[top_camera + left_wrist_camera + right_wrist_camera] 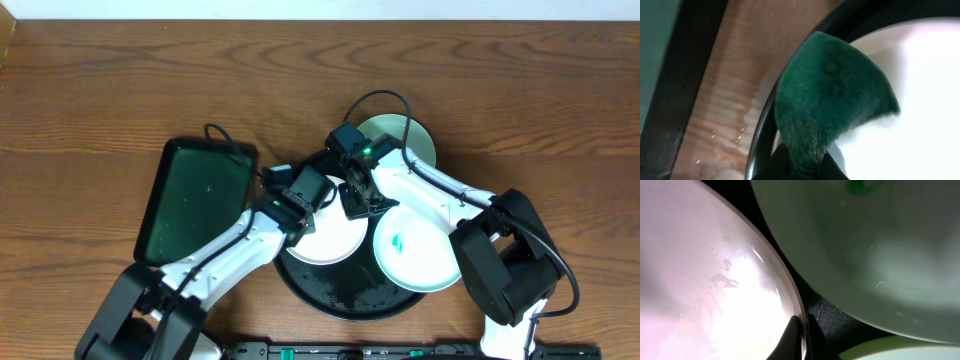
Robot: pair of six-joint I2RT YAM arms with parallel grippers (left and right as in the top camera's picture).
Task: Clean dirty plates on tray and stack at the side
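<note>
The round black tray (345, 300) holds a white plate (325, 245) on its left and a plate with a teal smear (415, 250) on its right. A third plate (418, 140) lies just beyond, partly under the right arm. My left gripper (802, 167) is shut on a dark green sponge (830, 95), which rests on the white plate (925, 105) at the tray's rim (760, 145). My right gripper (802, 332) is shut on that wet plate's (715, 280) edge. The smeared plate (880, 245) is close to the right.
A dark green rectangular tray (195, 200) lies on the wooden table to the left of the round tray. Both arms cross over the round tray's far half, their wrists close together. A pale plate edge (885, 350) shows at the lower right of the right wrist view.
</note>
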